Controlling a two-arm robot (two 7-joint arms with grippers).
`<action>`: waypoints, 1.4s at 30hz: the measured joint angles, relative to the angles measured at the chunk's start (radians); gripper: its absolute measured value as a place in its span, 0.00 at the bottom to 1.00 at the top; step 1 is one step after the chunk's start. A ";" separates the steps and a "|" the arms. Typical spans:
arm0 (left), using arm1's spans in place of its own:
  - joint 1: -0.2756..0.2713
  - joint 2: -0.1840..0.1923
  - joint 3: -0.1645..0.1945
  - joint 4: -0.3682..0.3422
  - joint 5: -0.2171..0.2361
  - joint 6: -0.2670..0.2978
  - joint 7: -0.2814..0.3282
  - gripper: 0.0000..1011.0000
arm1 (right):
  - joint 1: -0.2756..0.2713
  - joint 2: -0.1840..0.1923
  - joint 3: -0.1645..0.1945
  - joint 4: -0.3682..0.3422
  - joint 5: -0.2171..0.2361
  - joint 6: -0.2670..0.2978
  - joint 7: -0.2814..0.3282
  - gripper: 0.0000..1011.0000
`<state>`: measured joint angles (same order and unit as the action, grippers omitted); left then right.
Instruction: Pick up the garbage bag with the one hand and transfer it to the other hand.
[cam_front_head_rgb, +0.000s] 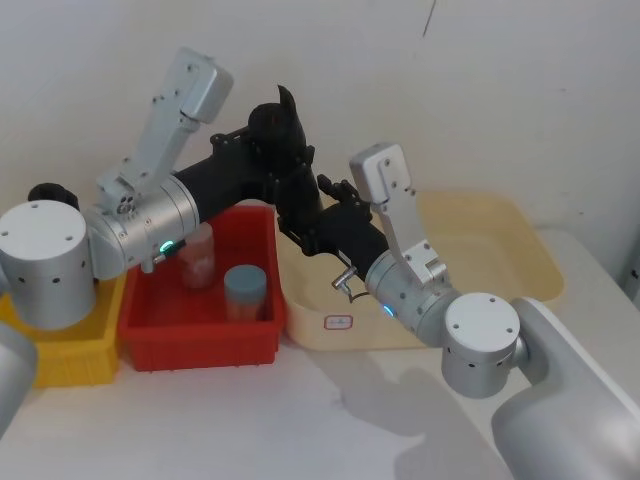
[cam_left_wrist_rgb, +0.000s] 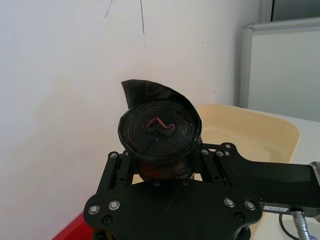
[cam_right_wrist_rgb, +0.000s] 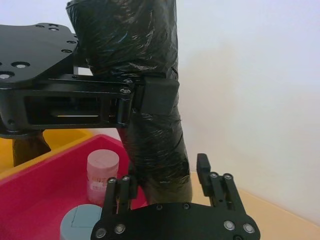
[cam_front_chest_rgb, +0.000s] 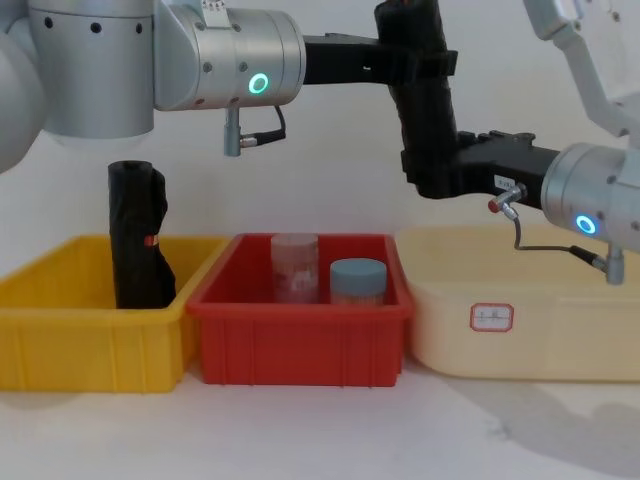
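The left hand (cam_front_chest_rgb: 418, 62), on the green-ringed arm, is clamped on the upper half of the garbage bag (cam_front_chest_rgb: 425, 120). It holds the roll upright in the air, above where the red bin (cam_front_chest_rgb: 300, 350) meets the cream tub (cam_front_chest_rgb: 560, 340). That high grip leaves the lower half bare for the right hand (cam_right_wrist_rgb: 160, 177). Its 2 fingers stand apart on either side of the roll's lower end. A gap shows on 1 side, so I judge the right hand carries no weight yet.
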<state>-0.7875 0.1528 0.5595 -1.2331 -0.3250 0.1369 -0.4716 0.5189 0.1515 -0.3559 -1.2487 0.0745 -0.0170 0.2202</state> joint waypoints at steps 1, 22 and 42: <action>0.000 0.000 0.000 0.000 0.000 0.000 0.000 0.53 | 0.000 0.000 0.000 0.000 0.000 0.000 0.000 0.68; 0.000 0.000 0.000 0.001 0.000 0.000 0.000 0.59 | -0.002 -0.003 0.007 0.000 0.000 -0.004 0.000 0.49; 0.000 0.000 0.000 0.001 0.000 0.000 0.000 0.99 | -0.035 -0.060 0.115 -0.024 0.090 0.054 -0.056 0.49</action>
<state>-0.7872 0.1530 0.5594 -1.2320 -0.3253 0.1369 -0.4718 0.4843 0.0913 -0.2412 -1.2730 0.1642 0.0369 0.1647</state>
